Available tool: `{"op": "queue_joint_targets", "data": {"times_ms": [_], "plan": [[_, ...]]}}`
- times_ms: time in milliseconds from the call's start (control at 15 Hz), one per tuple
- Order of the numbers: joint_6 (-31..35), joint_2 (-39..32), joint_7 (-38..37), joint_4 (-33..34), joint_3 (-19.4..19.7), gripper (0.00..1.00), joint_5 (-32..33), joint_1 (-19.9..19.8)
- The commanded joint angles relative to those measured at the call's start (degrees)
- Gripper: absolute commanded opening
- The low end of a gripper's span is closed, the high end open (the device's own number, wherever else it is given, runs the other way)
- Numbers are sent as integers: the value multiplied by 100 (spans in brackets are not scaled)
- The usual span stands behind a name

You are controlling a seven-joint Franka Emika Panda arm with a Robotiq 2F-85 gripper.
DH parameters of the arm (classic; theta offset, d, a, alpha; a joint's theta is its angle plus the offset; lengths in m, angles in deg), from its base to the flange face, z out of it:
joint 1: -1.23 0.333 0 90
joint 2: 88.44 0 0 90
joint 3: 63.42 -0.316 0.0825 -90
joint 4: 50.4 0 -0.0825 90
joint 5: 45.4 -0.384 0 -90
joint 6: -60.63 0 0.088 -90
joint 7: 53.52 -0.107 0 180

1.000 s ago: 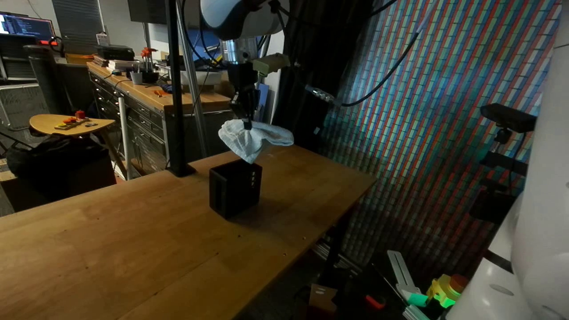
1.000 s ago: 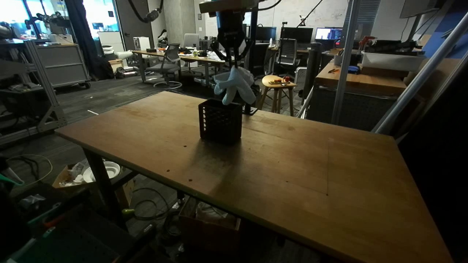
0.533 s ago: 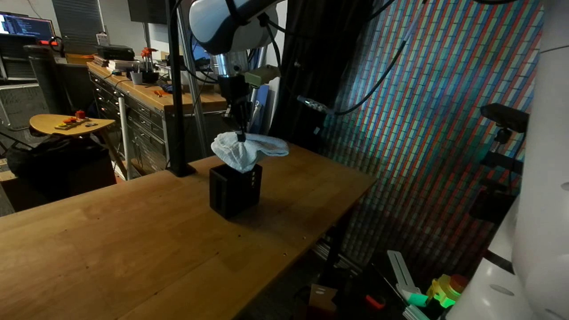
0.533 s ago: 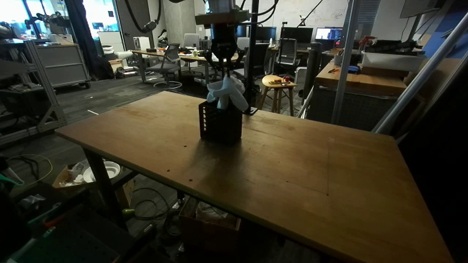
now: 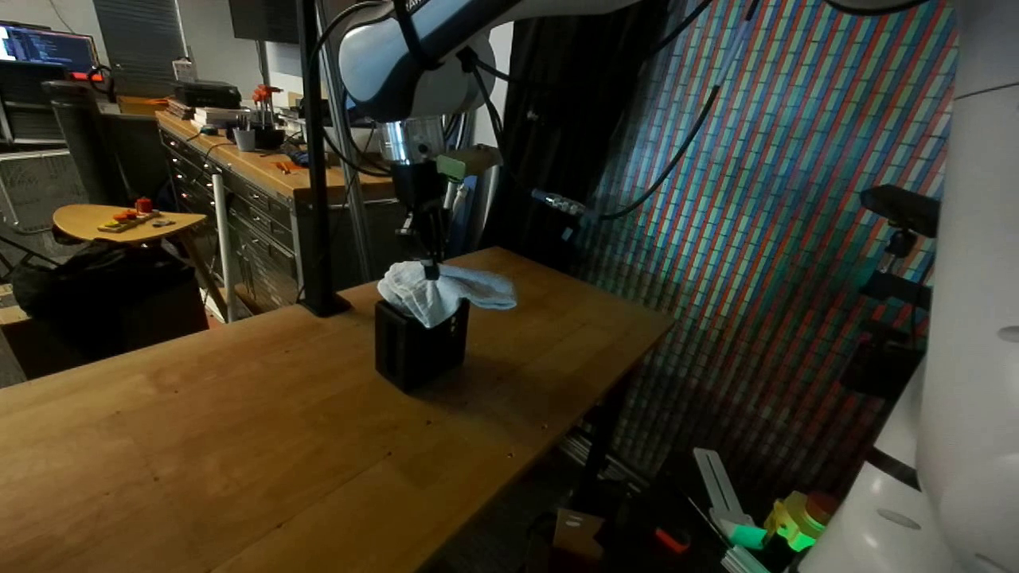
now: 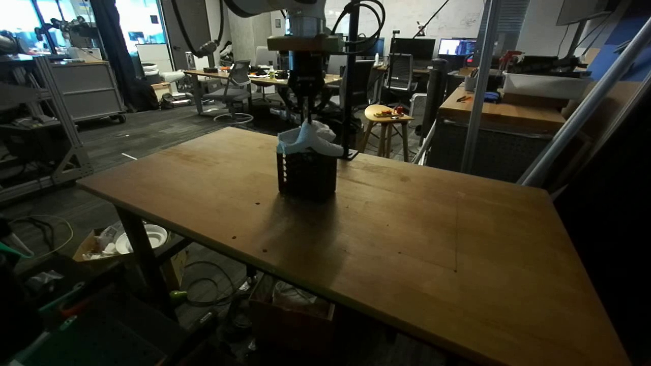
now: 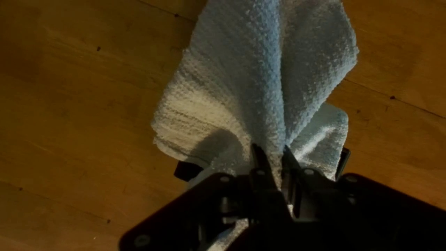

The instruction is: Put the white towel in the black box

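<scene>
At the top of a black box (image 5: pixel 418 354), a white towel (image 5: pixel 422 294) hangs bunched, pinched in the gripper (image 7: pixel 271 148).
Its folds cover most of the box's top, one flap jutting past the side; the box stands upright on a wooden table (image 5: pixel 239 430), a stool (image 6: pixel 373 109) well apart.

In an exterior view, a drawer workbench (image 5: pixel 259 169) stands at 10 o'clock from center and a multicolored striped panel (image 5: pixel 796 159) at 2 o'clock. In an exterior view, bright windows (image 6: pixel 135 15) sit at 10 o'clock, with a wooden stool (image 6: pixel 373 110) at 1 o'clock.
</scene>
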Motion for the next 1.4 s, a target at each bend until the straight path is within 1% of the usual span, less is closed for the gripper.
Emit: {"op": "queue_joint_targets", "data": {"times_ms": [0, 267, 467, 1000, 1333], "plan": [[320, -8, -52, 24, -4, 10, -155, -33], [774, -75, -99, 18, 16, 10, -124, -38], [978, -148, -146, -52, 33, 10, -150, -51], [1082, -334, -209, -311, 14, 10, -286, -107], [1137, -490, -116, -411, -21, 10, -449, -161]]}}
